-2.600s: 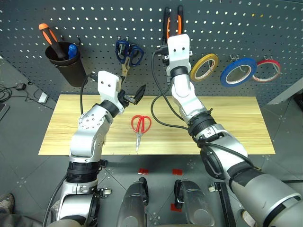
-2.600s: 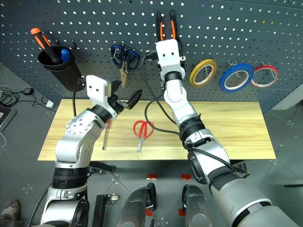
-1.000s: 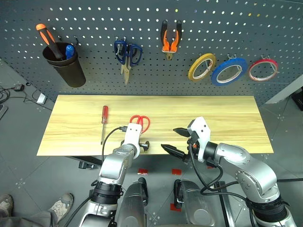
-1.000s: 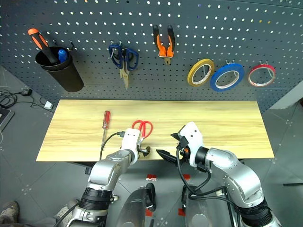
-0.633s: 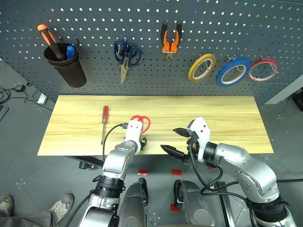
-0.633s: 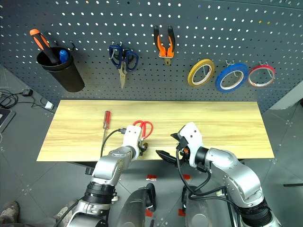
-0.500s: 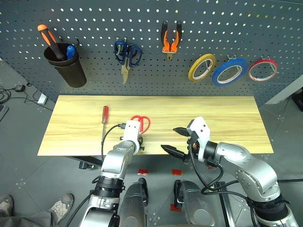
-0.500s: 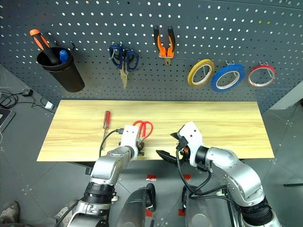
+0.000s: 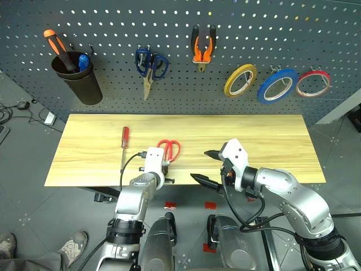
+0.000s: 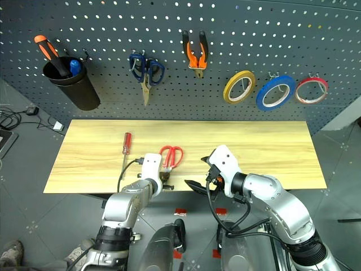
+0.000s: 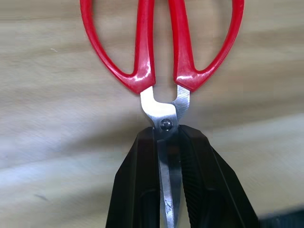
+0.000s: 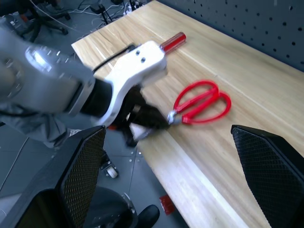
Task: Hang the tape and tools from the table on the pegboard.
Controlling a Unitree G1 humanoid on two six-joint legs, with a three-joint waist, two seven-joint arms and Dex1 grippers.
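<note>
Behind our wooden table (image 9: 265, 141) stands the big grey pegboard (image 9: 113, 22), where the pliers (image 9: 203, 46) and the blue tape (image 9: 277, 84) already hang, while the red scissors (image 9: 167, 151) and the small red screwdriver (image 9: 124, 145) lie flat on the table, the screwdriver just beside the scissors. Our left gripper (image 11: 166, 142) is pinching the scissors by the thin shiny blades right below the screw, with the red loops pointing away toward the pegboard, and our right gripper (image 12: 166, 156) hangs spread wide near the scissors, holding nothing. We think the smooth blades could slip or swing in so small a pinch when we lift, and then the loops might miss the hook.
</note>
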